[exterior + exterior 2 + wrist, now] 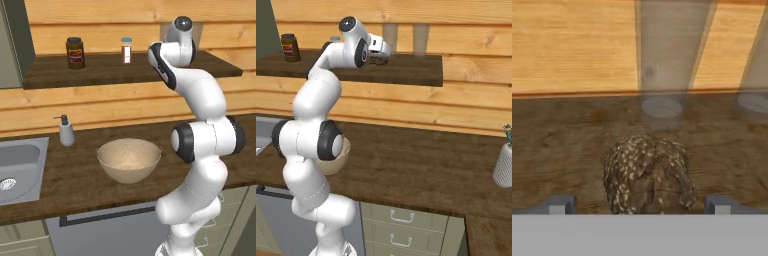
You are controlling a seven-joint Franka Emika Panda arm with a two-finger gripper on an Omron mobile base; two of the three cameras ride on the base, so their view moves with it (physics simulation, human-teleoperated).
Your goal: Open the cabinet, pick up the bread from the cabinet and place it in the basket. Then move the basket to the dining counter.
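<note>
A brown, white-speckled bread loaf [648, 172] lies on the dark wooden cabinet shelf [557, 145]. My gripper [639, 205] is open, with one fingertip on each side of the loaf and a gap to it on both sides. From the right base view the gripper [381, 54] reaches onto the shelf just above the bread [379, 61]. The tan basket [129, 159] stands on the counter below, in front of the arm, and its rim [345, 150] peeks out behind the elbow. The cabinet shelf is open and has no door.
Two see-through glasses [662, 60] [421, 39] stand at the shelf's back behind the bread. A dark jar [75, 52] and a spice bottle [126, 50] sit further left. A soap dispenser [65, 131] and steel sink [17, 167] are left of the basket; a vase [504, 162] stands far right.
</note>
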